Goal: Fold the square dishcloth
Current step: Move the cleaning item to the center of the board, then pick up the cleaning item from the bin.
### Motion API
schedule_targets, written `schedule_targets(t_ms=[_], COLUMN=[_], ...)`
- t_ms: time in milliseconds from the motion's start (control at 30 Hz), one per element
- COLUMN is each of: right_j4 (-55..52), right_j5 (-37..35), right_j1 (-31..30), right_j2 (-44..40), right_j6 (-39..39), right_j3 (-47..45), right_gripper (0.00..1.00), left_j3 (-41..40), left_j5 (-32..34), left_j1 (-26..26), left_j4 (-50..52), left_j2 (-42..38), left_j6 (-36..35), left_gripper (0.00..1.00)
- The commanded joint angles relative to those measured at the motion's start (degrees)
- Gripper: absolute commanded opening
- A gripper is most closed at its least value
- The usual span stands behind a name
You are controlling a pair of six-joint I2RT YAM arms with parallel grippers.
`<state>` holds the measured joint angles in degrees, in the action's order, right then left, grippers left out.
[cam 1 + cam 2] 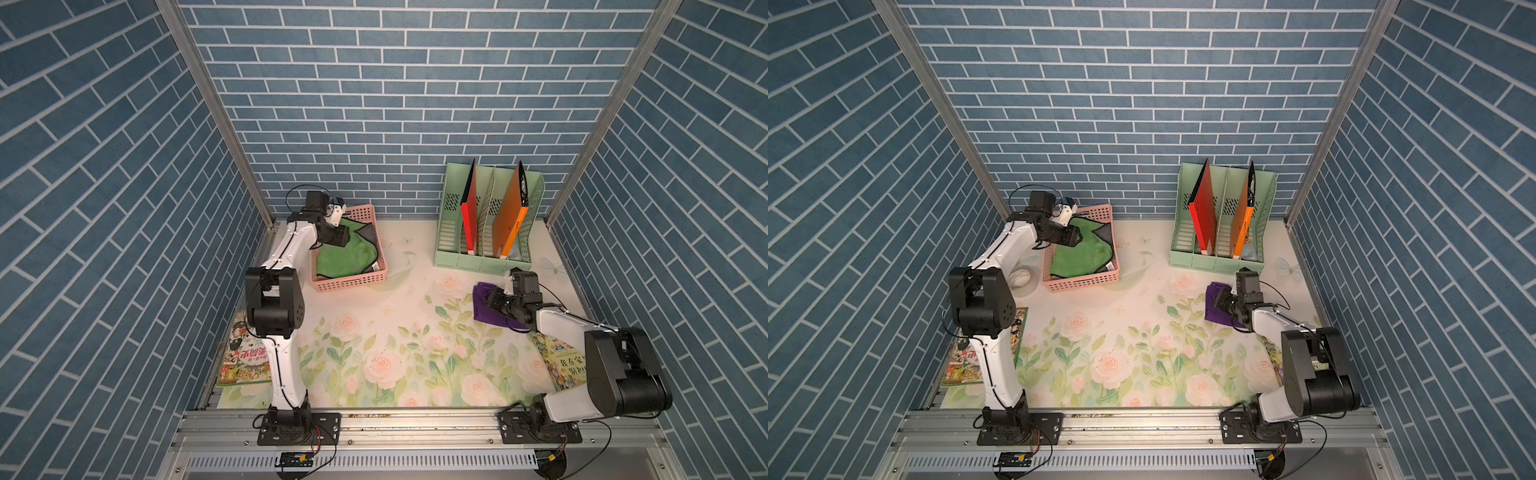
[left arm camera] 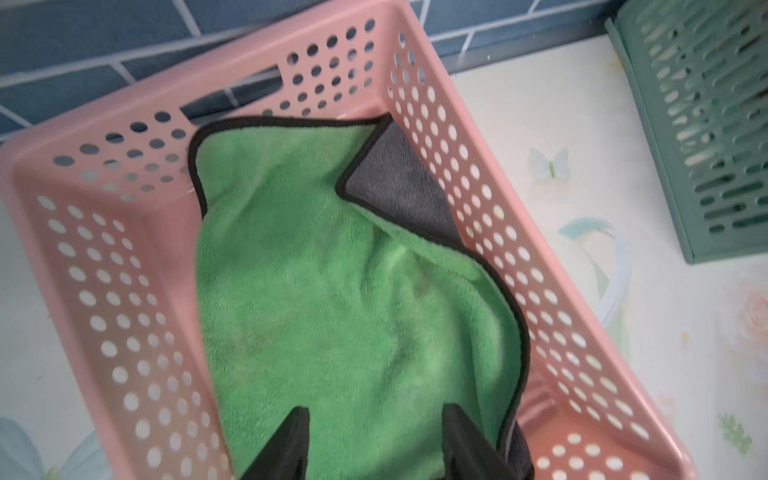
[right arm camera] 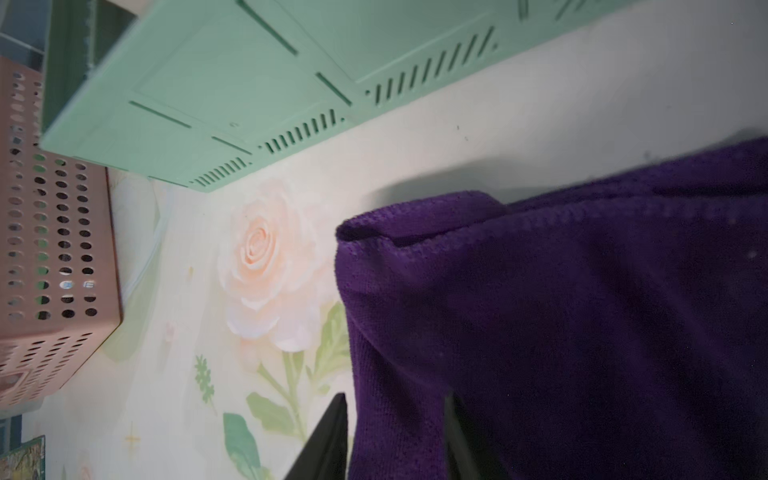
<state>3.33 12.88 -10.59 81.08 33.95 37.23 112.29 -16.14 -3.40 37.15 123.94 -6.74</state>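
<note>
A purple dishcloth (image 1: 482, 300) (image 1: 1213, 308) lies doubled over on the flowered table at the right, in front of the file rack. My right gripper (image 1: 493, 301) (image 3: 395, 440) is low over its left edge and open. One fingertip (image 3: 334, 432) is just off the cloth and the other rests on it, so a strip of purple cloth (image 3: 540, 311) lies between them. A green dishcloth (image 1: 345, 257) (image 2: 340, 299) with black trim and a grey underside lies rumpled in the pink basket (image 1: 349, 284) (image 2: 498, 232). My left gripper (image 1: 338, 237) (image 2: 376, 440) hovers open above it, holding nothing.
A mint file rack (image 1: 482, 259) (image 3: 249, 83) with a red and an orange folder stands at the back right. Picture books lie at the front left (image 1: 245, 357) and under the right arm (image 1: 565, 361). A white ball (image 1: 1021, 277) sits left of the basket.
</note>
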Motion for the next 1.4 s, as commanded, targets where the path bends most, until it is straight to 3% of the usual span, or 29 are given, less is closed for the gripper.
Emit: schedule_targets(t_ms=[0,67,100,133,167,367,600,867,1067,1167,1300,1333,1367], right_j4=[-4.2,-6.8,-8.1,-9.5,-10.9,-13.6,-3.9,-10.0,-4.9,-5.8,-8.4,-8.8,-9.1], right_j5=[-3.2,-5.7,-6.9,-8.0,-9.5,-13.2,-10.9,-10.0,-6.6,-5.9,-5.7,-5.7,-5.9], right_j1=[-1.7,-3.1,-3.9,-4.7,-5.3,-6.1,-5.9,-5.2,-5.2,-5.2,-5.4,-5.4,-5.5], right_j2=[-6.7,-10.3,-11.5,-12.9,-14.0,-20.4,-30.4,-22.7,-24.4,-24.5,-23.6,-23.3,-22.9], right_j6=[-4.3,-5.3,-5.8,-6.3,-6.8,-6.1,-3.5,-4.8,-4.7,-4.9,-5.8,-5.9,-6.0], right_j3=[3.9,5.6,6.5,7.2,7.9,8.3,1.3,7.5,5.3,5.4,6.0,5.9,5.8], right_gripper=[0.48,0.58,0.70,0.93,0.99,1.00,1.00,1.00,1.00,1.00,1.00,1.00,1.00], left_j3=[9.3,11.0,11.1,11.6,12.2,14.5,17.7,18.0,19.1,19.2,18.3,16.9,14.5], left_j5=[1.8,4.8,5.3,5.6,6.5,9.1,9.5,8.5,7.5,7.8,7.5,7.4,7.0], left_j1=[-1.3,-3.4,-4.3,-5.0,-5.5,-6.1,-6.0,-5.8,-5.9,-5.9,-5.9,-5.9,-5.9], left_j4=[2.6,1.7,1.1,0.8,0.4,-2.8,-4.2,-7.5,-11.2,-12.2,-11.9,-12.7,-14.2], left_j2=[6.3,8.7,9.4,10.2,11.1,14.8,19.4,22.3,24.3,25.3,24.2,22.8,20.4], left_j6=[8.4,8.6,8.8,9.5,10.3,14.8,17.4,19.4,20.6,20.6,19.6,18.8,17.9], left_gripper=[0.57,0.59,0.60,0.62,0.63,0.65,0.64,0.64,0.63,0.51,0.06,0.00,0.00])
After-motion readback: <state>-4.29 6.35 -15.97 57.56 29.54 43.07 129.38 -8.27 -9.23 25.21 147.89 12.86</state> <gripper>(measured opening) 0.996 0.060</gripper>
